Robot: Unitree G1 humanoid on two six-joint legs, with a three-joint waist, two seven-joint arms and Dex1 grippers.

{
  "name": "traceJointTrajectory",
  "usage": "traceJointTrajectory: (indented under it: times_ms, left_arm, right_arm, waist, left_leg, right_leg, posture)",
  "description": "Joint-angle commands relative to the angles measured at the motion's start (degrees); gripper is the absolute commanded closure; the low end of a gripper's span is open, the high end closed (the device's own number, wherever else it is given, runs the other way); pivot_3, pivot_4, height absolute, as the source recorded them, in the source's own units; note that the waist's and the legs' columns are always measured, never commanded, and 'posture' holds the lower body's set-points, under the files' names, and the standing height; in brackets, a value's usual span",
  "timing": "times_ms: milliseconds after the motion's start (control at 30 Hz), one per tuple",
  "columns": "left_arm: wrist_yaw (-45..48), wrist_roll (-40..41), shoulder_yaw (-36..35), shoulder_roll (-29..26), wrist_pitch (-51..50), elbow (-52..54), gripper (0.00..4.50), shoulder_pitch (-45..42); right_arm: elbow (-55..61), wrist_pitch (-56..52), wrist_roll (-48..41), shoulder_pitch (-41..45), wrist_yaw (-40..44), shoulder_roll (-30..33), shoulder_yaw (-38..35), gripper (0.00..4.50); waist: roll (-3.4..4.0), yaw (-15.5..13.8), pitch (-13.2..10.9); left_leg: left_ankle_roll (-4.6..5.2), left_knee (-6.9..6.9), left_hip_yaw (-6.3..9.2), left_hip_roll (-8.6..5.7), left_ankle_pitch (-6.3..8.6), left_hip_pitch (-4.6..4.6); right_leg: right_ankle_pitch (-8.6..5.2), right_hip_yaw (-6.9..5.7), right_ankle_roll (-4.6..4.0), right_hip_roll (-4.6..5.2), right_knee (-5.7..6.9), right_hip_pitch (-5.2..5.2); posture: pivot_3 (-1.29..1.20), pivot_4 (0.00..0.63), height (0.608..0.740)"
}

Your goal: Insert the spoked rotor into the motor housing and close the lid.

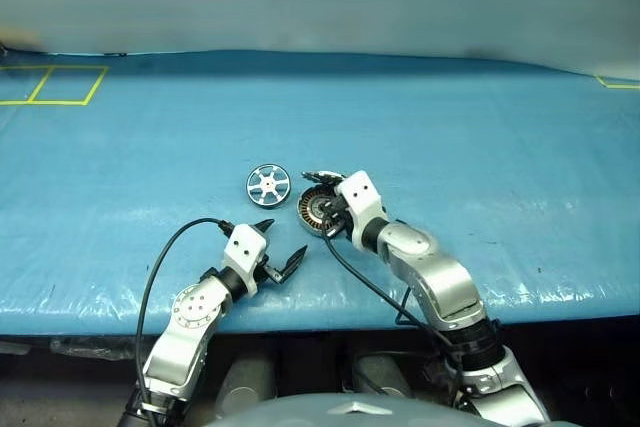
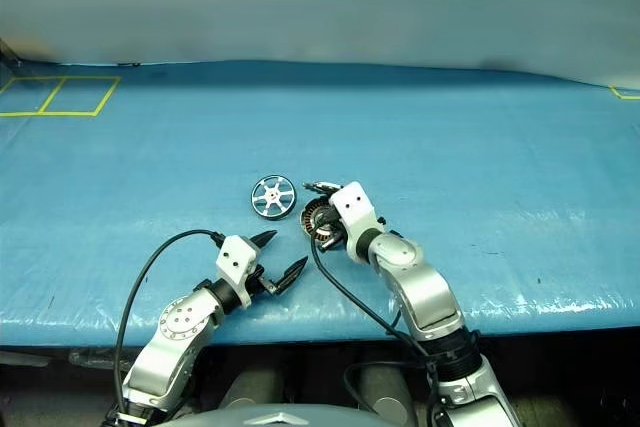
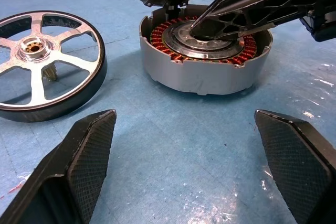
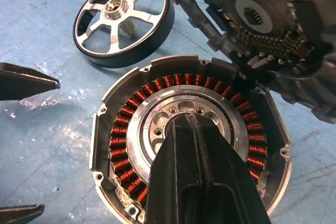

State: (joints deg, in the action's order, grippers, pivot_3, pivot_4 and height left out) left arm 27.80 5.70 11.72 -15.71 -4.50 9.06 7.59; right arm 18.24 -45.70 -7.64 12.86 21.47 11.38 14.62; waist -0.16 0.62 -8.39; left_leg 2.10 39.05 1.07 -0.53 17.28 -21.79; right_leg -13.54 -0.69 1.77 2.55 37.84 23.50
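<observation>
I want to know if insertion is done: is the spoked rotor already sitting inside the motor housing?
No: the spoked rotor lies on the blue table beside the motor housing, whose copper windings are uncovered.

Head pair: high, looking forward and down over the blue table (image 1: 480, 137), parts small at frame centre. Left wrist view: low and close above the table, facing the motor housing (image 3: 205, 59) at upper centre, the spoked rotor (image 3: 44, 66) at upper left. Right wrist view: closer, steeply down onto the housing (image 4: 191, 140), rotor (image 4: 123, 19) at upper left, the lid (image 4: 262, 30) at upper right. Shared by all four: housing and rotor.
</observation>
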Motion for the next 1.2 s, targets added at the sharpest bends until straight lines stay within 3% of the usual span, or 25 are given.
traceJointTrajectory:
  times_ms: [33,200,467,800,900,1000,1200]
  left_arm:
    - [0.60,1.64,-1.10,0.19,0.59,1.83,0.00,-0.14]
    - [-0.12,3.61,-4.26,-0.75,-1.54,3.81,0.00,-1.72]
    - [-0.23,5.78,-8.78,-2.34,-8.74,3.02,0.00,-9.17]
    - [13.25,3.72,-5.29,-10.77,-6.95,-10.70,0.00,-24.22]
    - [15.95,2.66,-5.25,-12.28,-4.33,-14.59,0.56,-28.47]
    - [18.24,-0.14,-3.93,-14.16,1.34,-19.33,1.54,-32.23]
    - [24.03,-5.08,-0.69,-17.02,11.07,-29.57,1.54,-38.91]
  right_arm:
    - [8.77,-0.40,-5.09,-1.09,2.99,0.50,-2.73,4.48]
    - [16.47,-2.02,-8.02,-5.77,3.84,3.24,-3.10,4.48]
    - [17.92,2.27,-7.38,-14.83,2.92,5.97,-2.43,4.48]
    - [16.30,9.51,-4.41,-21.32,1.28,7.14,-0.39,4.48]
    - [16.37,9.58,-4.35,-21.42,0.41,6.34,-0.40,4.50]
    - [16.08,9.86,-4.02,-21.29,0.00,6.06,-0.20,4.50]
    - [15.78,10.91,-4.13,-21.53,-0.27,5.79,-0.28,4.50]
  waist:
    - [0.01,0.03,-0.01]
    - [0.00,-0.03,0.00]
    - [-0.02,0.00,0.00]
    - [-0.04,0.07,-0.01]
    - [-0.06,-0.03,-0.02]
    - [-0.06,-0.04,-0.02]
    - [-0.06,-0.02,-0.02]
  left_leg:
    - [0.00,-0.01,0.00,0.00,0.00,-0.01]
    - [0.00,-0.01,0.04,0.03,0.00,-0.01]
    - [-0.01,0.05,-0.01,0.00,-0.01,0.00]
    - [-0.05,0.06,-0.06,-0.01,-0.04,0.02]
    - [-0.09,0.05,-0.04,0.02,-0.06,0.01]
    - [-0.12,0.04,-0.01,0.01,-0.08,0.01]
    - [-0.17,0.04,-0.07,-0.01,-0.11,0.01]
  right_leg:
    - [0.00,0.00,0.00,0.00,0.00,0.01]
    - [0.00,-0.03,0.00,-0.02,0.00,0.00]
    - [0.01,0.00,0.03,-0.04,0.00,-0.02]
    - [0.03,0.01,0.07,-0.43,0.00,-0.03]
    - [0.03,0.01,0.07,-0.45,0.01,0.00]
    - [0.02,0.01,0.06,-0.44,0.01,0.00]
    - [0.03,0.02,0.07,-0.42,-0.01,0.00]
  posture:
    - [0.00,0.150,0.740]
    - [0.00,0.150,0.740]
    - [0.00,0.150,0.740]
    - [0.00,0.150,0.740]
    - [0.00,0.150,0.740]
    - [0.00,0.150,0.740]
    - [0.00,0.150,0.740]
